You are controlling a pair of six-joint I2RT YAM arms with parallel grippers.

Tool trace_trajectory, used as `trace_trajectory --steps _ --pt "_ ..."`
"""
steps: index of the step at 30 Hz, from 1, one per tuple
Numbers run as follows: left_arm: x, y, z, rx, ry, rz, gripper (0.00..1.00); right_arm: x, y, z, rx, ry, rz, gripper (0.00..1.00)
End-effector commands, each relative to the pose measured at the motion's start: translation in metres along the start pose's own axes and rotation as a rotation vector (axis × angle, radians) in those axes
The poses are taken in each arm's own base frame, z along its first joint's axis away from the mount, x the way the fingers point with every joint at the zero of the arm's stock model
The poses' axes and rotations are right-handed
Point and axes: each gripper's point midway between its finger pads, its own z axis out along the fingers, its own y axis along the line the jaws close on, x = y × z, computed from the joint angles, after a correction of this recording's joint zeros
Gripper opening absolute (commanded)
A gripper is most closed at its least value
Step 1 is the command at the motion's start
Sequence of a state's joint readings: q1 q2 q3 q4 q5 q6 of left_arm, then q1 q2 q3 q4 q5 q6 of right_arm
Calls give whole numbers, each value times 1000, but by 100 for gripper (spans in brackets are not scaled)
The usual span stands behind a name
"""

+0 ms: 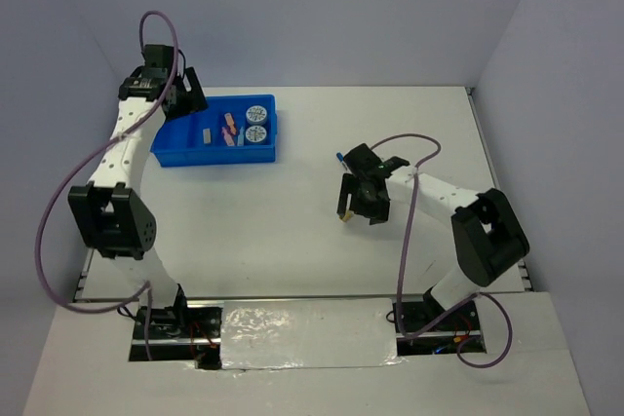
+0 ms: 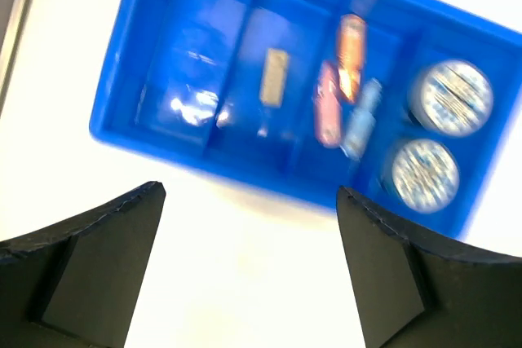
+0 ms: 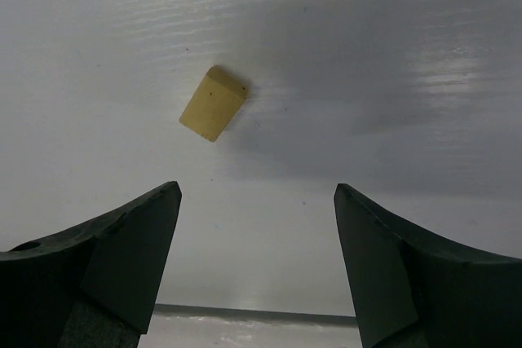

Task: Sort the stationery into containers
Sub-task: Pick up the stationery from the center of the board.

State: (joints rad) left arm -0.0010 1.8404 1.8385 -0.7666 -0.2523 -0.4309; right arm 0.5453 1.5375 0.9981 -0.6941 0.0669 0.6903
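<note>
Far left on the table [image 1: 292, 250]: blue tray [image 1: 214, 157], split into narrow compartments. Over its left end, left gripper [image 1: 185, 94], jaws spread wide, holding nothing. Right of centre, right gripper [image 1: 356, 204], jaws likewise parted, nothing between. In the tray's right compartment, two patterned rolls [image 2: 450, 97]. Next left, orange, pink and blue clips [image 2: 327, 103], then a tan piece [image 2: 274, 77]. Outside the tray, on the table below the right gripper: small tan block [image 3: 214, 103], skewed to the jaws. Probably light, stiff, smooth, apt to skid if nudged. Best pinched across its two long sides, wrist turned to match.
</note>
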Motion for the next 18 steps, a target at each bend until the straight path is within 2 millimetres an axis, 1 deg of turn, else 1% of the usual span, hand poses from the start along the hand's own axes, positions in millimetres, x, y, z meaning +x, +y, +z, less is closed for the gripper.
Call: trace_trajectory --steps 1,2,3,4,5,6,7,8,9,10,12,14,15,16,17,18 --pt "8 -12 -47 100 -30 -9 99 -12 18 10 21 -49 51 83" --pt "22 -9 -46 100 -2 1 99 -7 21 17 35 -34 42 83" --pt "25 -10 -54 123 -6 3 99 -9 25 19 38 -39 57 82" --pt "39 -9 -51 121 23 23 99 -9 27 23 49 -43 62 80" --pt "46 -8 -52 123 37 29 99 -6 26 31 71 -28 62 79" --pt "50 -7 -57 138 38 37 99 -5 31 33 73 -34 66 77" --pt "64 -5 -53 135 63 47 99 -3 31 37 83 -32 64 73" --pt "70 -5 -54 141 68 50 99 -2 30 43 104 -30 71 70" --pt "72 -4 -60 156 59 55 99 1 31 45 113 -31 64 67" --pt "84 -3 -57 161 81 62 99 1 29 49 129 -36 65 64" --pt "95 -2 -62 178 86 71 99 4 30 54 122 -38 74 64" --pt "98 -2 -66 192 84 76 99 3 33 58 99 -45 75 64" --pt "104 -2 -66 196 96 84 99 2 35 59 89 -47 73 65" --pt "107 -2 -67 202 102 86 99 3 34 63 98 -42 73 66" --pt "108 -2 -69 208 103 95 99 -1 37 63 98 -48 78 68" --pt "111 -1 -70 210 109 102 99 0 39 65 93 -43 74 68"
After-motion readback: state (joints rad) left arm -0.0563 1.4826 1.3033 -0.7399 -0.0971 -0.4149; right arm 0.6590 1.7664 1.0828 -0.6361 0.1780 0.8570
